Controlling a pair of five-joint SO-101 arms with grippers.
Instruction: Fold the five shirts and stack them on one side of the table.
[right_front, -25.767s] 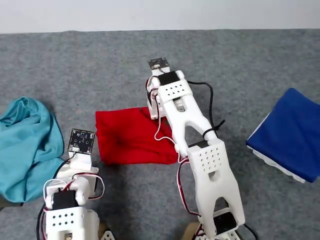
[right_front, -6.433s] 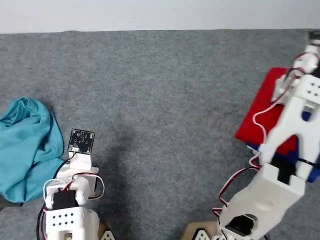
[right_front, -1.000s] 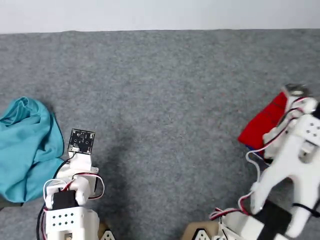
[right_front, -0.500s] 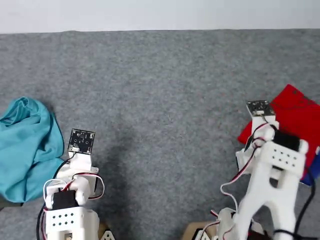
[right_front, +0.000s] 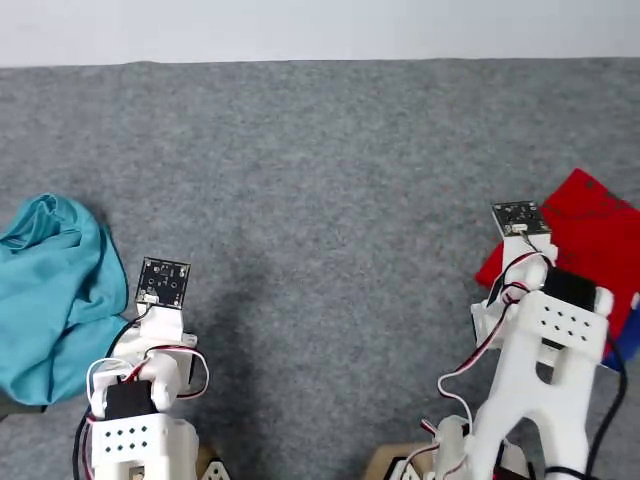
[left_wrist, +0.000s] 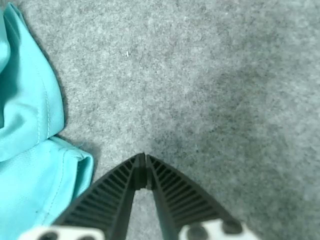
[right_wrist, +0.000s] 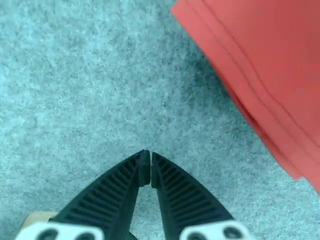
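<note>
A folded red shirt (right_front: 590, 225) lies at the table's right edge on top of a folded blue one (right_front: 630, 335), of which a sliver shows. Its corner (right_wrist: 260, 85) lies beside my right gripper (right_wrist: 146, 170), which is shut and empty over bare grey felt. The right arm (right_front: 545, 320) stands folded back at the front right. A crumpled teal shirt (right_front: 45, 290) lies in a heap at the left edge. My left gripper (left_wrist: 141, 171) is shut on nothing, just beside the teal shirt's hem (left_wrist: 35, 165). The left arm (right_front: 145, 390) sits tucked at the front left.
Grey felt (right_front: 320, 180) covers the table, open across the middle and back. A pale wall (right_front: 320, 30) runs along the far edge.
The right arm has let go of the red shirt on the blue one and drawn back toward its base. In the last half second it barely moved. The left arm stayed still.
</note>
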